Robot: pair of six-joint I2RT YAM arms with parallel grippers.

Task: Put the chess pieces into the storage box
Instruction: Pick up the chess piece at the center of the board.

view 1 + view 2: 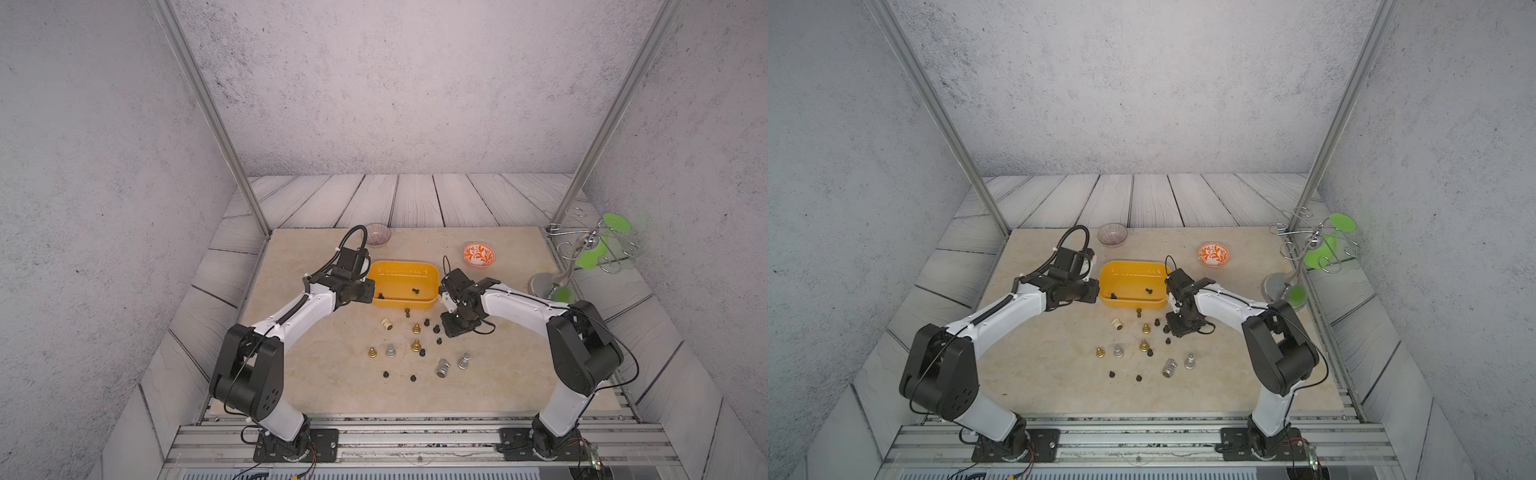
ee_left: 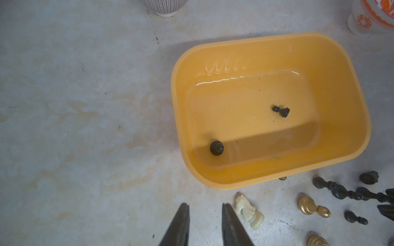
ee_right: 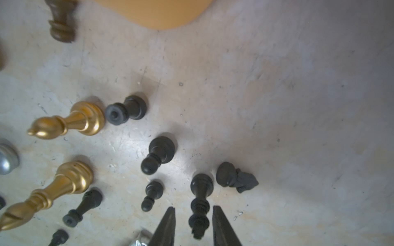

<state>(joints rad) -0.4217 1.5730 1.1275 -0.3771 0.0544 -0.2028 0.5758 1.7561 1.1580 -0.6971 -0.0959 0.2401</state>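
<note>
In both top views the storage box point(image 1: 405, 304) sits mid-frame on the table point(image 1: 316, 374). The loose chess pieces point(image 1: 416, 345) are scattered just below it in black, gold, silver and cream. The left hand point(image 1: 365, 291) hangs at the box's left end. The right hand point(image 1: 451, 330) points down at the right edge of the scatter. From here I cannot tell how either hand's jaws stand. A glass bowl point(image 1: 377, 235) and a patterned bowl point(image 1: 478, 254) stand above the box, and a wire stand point(image 1: 590, 245) with green discs is at far right.

The left wrist view looks into the box, where there are 2 black pieces: an upright pawn point(image 2: 216, 147) near a corner and a toppled pawn point(image 2: 281, 111) mid-floor. The left hand point(image 2: 205, 207) is slightly parted and empty over bare table. A cream knight point(image 2: 249, 213) lies just beside it.

The right wrist view shows the right hand point(image 3: 193, 209) straddling a tall black piece point(image 3: 200, 204). Slivers of table show on both sides of the piece, so the hand is released, not grasping. A black knight point(image 3: 236, 177) lies close by.

The table is a scuffed beige marbled slab. Pale plank-patterned panels surround it, and the walls are grey and speckled.
</note>
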